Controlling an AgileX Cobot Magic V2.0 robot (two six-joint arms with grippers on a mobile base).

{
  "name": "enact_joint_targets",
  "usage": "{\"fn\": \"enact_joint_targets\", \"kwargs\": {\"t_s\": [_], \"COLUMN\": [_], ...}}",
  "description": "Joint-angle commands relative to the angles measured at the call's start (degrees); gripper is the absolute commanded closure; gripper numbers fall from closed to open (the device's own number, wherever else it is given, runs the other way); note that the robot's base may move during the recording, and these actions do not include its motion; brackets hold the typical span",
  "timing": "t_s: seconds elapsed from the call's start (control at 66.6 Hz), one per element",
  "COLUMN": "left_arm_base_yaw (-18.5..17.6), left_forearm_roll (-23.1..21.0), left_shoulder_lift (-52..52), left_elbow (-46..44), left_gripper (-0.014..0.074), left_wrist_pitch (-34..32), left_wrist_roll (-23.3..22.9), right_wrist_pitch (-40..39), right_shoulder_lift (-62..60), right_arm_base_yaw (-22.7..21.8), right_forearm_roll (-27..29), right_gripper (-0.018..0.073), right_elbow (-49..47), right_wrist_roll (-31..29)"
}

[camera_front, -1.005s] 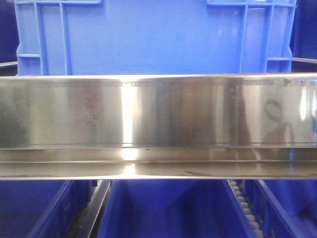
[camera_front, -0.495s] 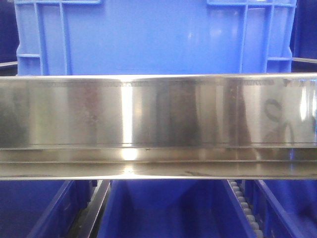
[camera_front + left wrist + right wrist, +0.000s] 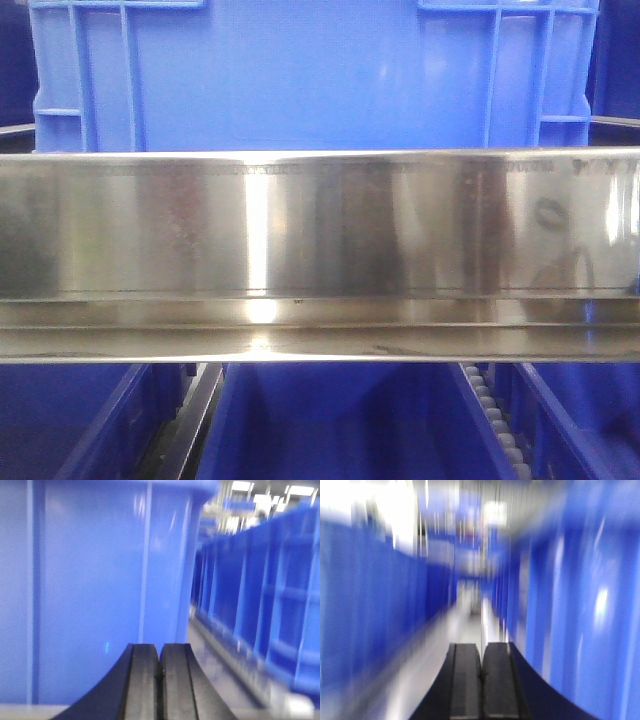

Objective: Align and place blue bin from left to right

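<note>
The blue bin point(image 3: 310, 75) fills the top of the front view behind a shiny steel rail, its broad flat wall facing me and ribs at both corners. In the left wrist view the blue bin point(image 3: 100, 580) looms close ahead, and my left gripper point(image 3: 160, 652) is shut with nothing between its black fingers, pointing at the bin's right corner. The right wrist view is motion-blurred; my right gripper point(image 3: 481, 652) is shut and empty, with the blue bin's wall point(image 3: 580, 605) close on its right. Neither gripper shows in the front view.
A wide stainless rail point(image 3: 320, 250) crosses the front view. Below it lie blue trays point(image 3: 330, 420) and a roller track point(image 3: 495, 415). A row of other blue crates point(image 3: 265, 595) lines the right of the left wrist view, across a grey gap. More blue crates point(image 3: 370, 595) stand left of the right gripper.
The bin and rail stay put in the front view. A dark reflection at the rail's right end has shifted and shrunk.
</note>
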Motion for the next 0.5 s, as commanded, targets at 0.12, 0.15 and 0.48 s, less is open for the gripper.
{"fn": "enact_joint_targets", "kwargs": {"t_s": [0.12, 0.15, 0.48], "left_arm_base_yaw": [0.17, 0.17, 0.17], "left_forearm_roll": [-0.07, -0.07, -0.07], "left_shoulder_lift": [-0.21, -0.21, 6.1], "left_elbow": [-0.17, -1.13, -19.43], "left_gripper": [0.0707, 0.0707, 0.0707], "left_wrist_pitch": [-18.03, -17.49, -2.71], "left_wrist_roll": [0.04, 0.04, 0.04], "right_wrist_pitch": [-21.21, -21.23, -5.62], "right_shoulder_lift": [0.09, 0.09, 3.64], "right_arm_base_yaw": [-0.06, -0.06, -0.06], "right_forearm_roll": [0.14, 0.14, 0.14], "right_gripper": [0.064, 0.064, 0.064], "right_elbow": [-0.13, -0.5, -16.29], "right_wrist_roll": [-0.07, -0.07, -0.07]}}
